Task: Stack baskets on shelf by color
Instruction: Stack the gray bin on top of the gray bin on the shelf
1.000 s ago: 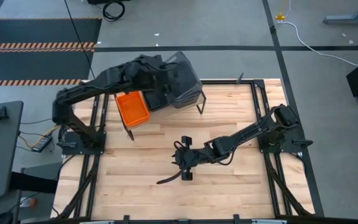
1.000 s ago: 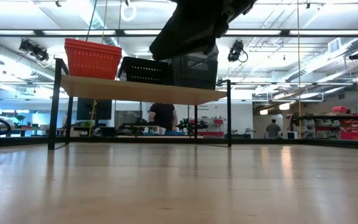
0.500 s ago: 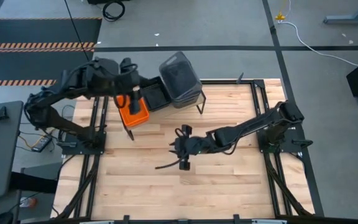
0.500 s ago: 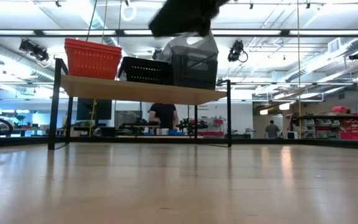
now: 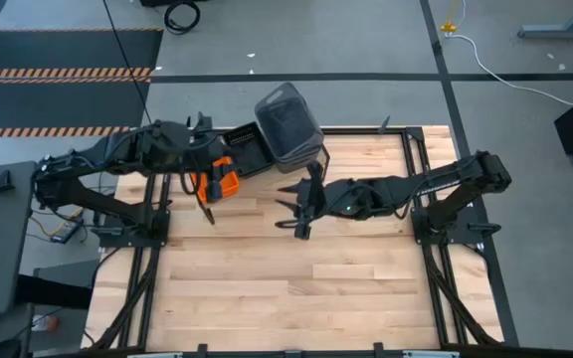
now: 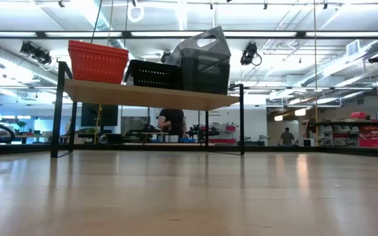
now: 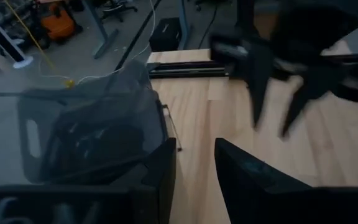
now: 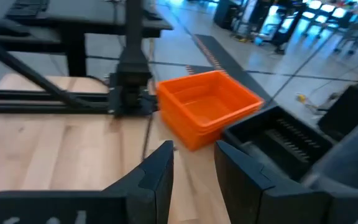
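Your top grey basket [image 5: 288, 121] sits tilted at the shelf [image 6: 149, 96] right end; left gripper [image 5: 207, 159] and right gripper [image 5: 301, 202] hang part-open, empty, the right one nearer.

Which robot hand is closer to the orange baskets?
Left. The left gripper hovers right over the orange baskets; the right gripper hangs apart, over the table beside the shelf.

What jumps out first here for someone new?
The bright orange baskets at one end of the shelf, beside the black baskets. At the other end, the top grey basket sits tilted on its stack. Both grippers, left and right, hang empty near the shelf.
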### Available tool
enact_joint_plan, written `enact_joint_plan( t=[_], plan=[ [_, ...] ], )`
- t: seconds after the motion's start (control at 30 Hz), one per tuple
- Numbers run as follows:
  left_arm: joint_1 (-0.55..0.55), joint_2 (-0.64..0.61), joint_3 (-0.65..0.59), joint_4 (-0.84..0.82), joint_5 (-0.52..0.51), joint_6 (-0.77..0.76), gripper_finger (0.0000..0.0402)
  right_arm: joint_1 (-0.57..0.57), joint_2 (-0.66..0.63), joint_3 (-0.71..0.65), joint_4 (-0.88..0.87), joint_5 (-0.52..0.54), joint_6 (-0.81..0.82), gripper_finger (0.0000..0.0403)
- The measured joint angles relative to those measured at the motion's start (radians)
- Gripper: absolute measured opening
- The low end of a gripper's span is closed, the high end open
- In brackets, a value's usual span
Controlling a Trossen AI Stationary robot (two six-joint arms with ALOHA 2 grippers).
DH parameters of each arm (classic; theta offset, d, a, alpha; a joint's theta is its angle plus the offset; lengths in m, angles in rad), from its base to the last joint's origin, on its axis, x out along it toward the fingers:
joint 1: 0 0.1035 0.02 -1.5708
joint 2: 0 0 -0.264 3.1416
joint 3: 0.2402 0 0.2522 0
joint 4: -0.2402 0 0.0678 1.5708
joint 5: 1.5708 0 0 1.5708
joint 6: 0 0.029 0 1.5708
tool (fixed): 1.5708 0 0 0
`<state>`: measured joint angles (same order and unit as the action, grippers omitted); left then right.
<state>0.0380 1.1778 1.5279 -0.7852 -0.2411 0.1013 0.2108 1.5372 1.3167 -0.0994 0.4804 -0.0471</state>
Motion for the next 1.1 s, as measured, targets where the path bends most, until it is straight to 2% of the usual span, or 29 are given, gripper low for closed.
enact_joint_plan(
  t=[0.2,0.4,0.53,0.63,0.9,1.1],
  plan=[
    [-0.064,-0.146,-0.288,0.253,0.001,-0.075,0.0117,-0.030,-0.009,0.000,-0.003,0.002,-0.003,0.0123],
    [-0.193,-0.253,-0.604,0.481,0.001,-0.155,0.0117,-0.054,0.034,-0.002,0.086,-0.006,-0.057,0.0123],
    [-0.261,-0.290,-0.771,0.629,-0.005,-0.216,0.0117,-0.066,0.042,0.000,0.160,-0.011,-0.104,0.0123],
    [-0.291,-0.304,-0.808,0.680,-0.028,-0.222,0.0117,-0.070,0.044,-0.001,0.212,-0.010,-0.124,0.0123],
    [-0.353,-0.316,-0.808,0.722,-0.085,-0.206,0.0117,-0.092,0.050,0.000,0.287,-0.011,-0.155,0.0123],
    [-0.389,-0.313,-0.829,0.732,-0.180,-0.214,0.0117,-0.114,0.050,0.000,0.313,-0.029,-0.194,0.0123]
  ],
)
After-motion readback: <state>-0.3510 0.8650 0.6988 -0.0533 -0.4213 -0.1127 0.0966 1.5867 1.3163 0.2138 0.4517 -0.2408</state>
